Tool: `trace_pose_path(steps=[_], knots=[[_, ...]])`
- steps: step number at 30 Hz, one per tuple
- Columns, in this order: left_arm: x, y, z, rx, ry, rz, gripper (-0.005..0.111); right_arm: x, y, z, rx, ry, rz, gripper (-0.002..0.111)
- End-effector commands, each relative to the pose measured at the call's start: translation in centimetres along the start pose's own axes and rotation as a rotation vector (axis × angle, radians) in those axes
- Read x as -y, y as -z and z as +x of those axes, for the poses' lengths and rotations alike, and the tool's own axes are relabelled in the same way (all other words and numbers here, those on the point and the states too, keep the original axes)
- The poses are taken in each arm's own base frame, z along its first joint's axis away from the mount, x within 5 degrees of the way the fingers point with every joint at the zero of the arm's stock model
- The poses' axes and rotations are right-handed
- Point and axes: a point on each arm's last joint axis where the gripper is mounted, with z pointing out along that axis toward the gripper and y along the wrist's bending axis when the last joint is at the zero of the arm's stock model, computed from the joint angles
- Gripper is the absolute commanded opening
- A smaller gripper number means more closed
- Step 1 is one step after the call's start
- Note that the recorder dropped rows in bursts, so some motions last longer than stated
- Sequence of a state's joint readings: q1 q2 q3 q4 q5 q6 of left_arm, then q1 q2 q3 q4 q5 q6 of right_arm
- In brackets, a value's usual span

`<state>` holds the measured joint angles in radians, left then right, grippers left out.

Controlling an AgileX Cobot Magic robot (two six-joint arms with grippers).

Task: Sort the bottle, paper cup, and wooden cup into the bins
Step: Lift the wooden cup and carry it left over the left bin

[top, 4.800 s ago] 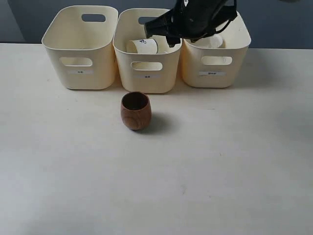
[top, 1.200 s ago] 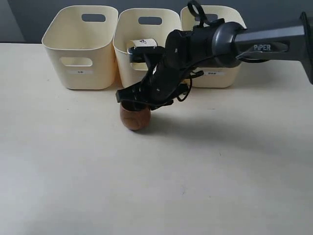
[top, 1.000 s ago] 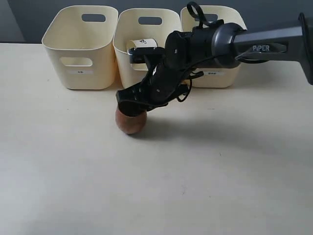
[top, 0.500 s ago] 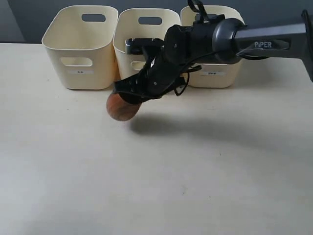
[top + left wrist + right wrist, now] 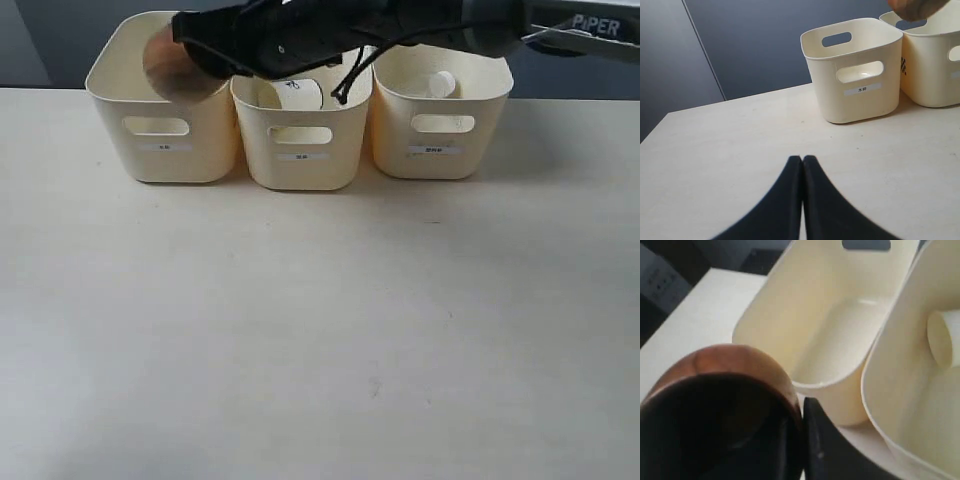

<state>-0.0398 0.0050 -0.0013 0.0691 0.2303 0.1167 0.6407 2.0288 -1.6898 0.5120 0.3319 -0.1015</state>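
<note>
My right gripper (image 5: 203,48) reaches across and is shut on the rim of the brown wooden cup (image 5: 178,66), which hangs blurred over the left bin (image 5: 160,150). In the right wrist view the gripper (image 5: 801,410) pinches the wooden cup's (image 5: 720,365) wall, one finger inside and one outside, above the empty left bin (image 5: 815,340). The paper cup (image 5: 293,95) lies in the middle bin (image 5: 300,160). The bottle's white cap (image 5: 441,84) shows inside the right bin (image 5: 440,152). My left gripper (image 5: 802,159) is shut and empty, low over the table.
The three bins stand side by side along the table's far edge. The right arm (image 5: 440,20) stretches over the middle and right bins. In the left wrist view the left bin (image 5: 855,95) stands ahead, the middle bin (image 5: 935,75) beside it.
The right gripper has lifted the wooden cup off the table and carried it up and left, from in front of the middle bin to over the left bin.
</note>
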Motion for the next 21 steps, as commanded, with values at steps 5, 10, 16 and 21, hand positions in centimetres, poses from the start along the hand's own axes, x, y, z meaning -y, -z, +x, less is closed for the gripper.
trace_pose_path(steps=[5, 10, 16, 21], knots=[[0.0, 0.0, 0.0, 0.009, 0.001, 0.002, 0.000, -0.4, -2.9, -0.8, 0.199, 0.027, 0.007, 0.000], [0.0, 0.0, 0.0, 0.009, 0.001, 0.002, 0.000, -0.3, -5.7, -1.4, 0.226, 0.033, -0.007, 0.000], [0.0, 0.0, 0.0, 0.009, 0.001, 0.002, 0.000, -0.1, -7.8, -1.6, 0.245, 0.061, -0.014, 0.015], [0.0, 0.0, 0.0, 0.011, 0.001, 0.002, 0.000, 0.3, -8.8, -1.0, 0.233, 0.060, -0.011, 0.049]])
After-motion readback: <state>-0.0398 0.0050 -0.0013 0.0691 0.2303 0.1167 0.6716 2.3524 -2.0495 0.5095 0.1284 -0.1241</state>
